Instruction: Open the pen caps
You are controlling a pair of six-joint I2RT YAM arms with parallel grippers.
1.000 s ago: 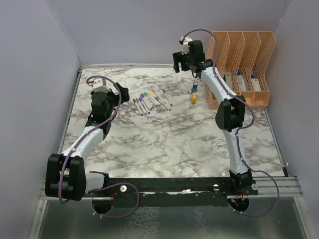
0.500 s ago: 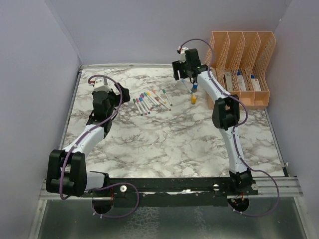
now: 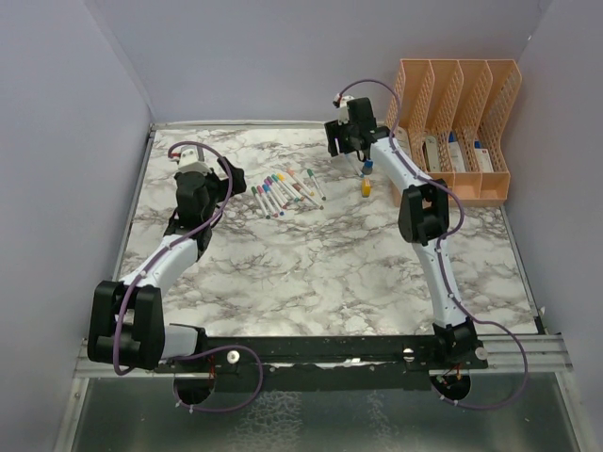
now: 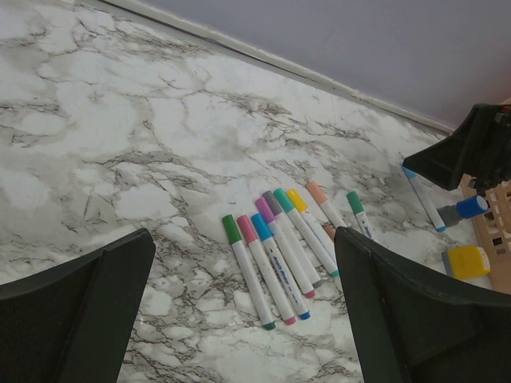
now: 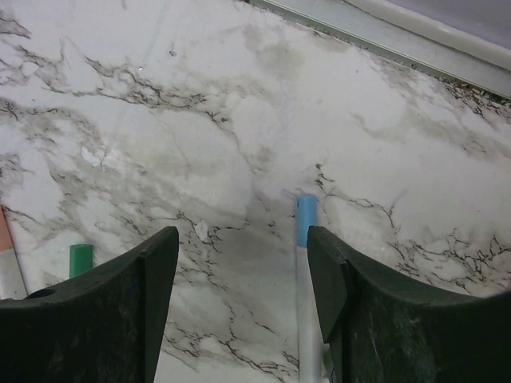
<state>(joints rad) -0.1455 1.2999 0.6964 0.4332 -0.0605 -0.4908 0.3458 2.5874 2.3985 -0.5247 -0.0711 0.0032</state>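
Several white marker pens with coloured pen caps (image 3: 287, 191) lie in a fanned row on the marble table. In the left wrist view that row (image 4: 279, 255) lies ahead, between the wide-apart fingers of my open left gripper (image 4: 243, 239). From above, the left gripper (image 3: 224, 188) sits left of the row, apart from it. My right gripper (image 3: 347, 146) hangs low over a separate pen at the back. Its jaws (image 5: 242, 235) are open, and that pen (image 5: 303, 295) with its light-blue cap (image 5: 305, 219) lies on the table just inside the right finger, not pinched.
A yellow block (image 3: 366, 187) and a blue cylinder (image 3: 368, 167) stand just right of the right gripper. An orange file organiser (image 3: 462, 122) fills the back right corner. One green pen cap (image 5: 80, 259) shows at the left of the right wrist view. Walls enclose the table.
The right gripper has come down toward the separate light-blue-capped pen, and its jaws have narrowed. The left arm and the row of pens have not moved.
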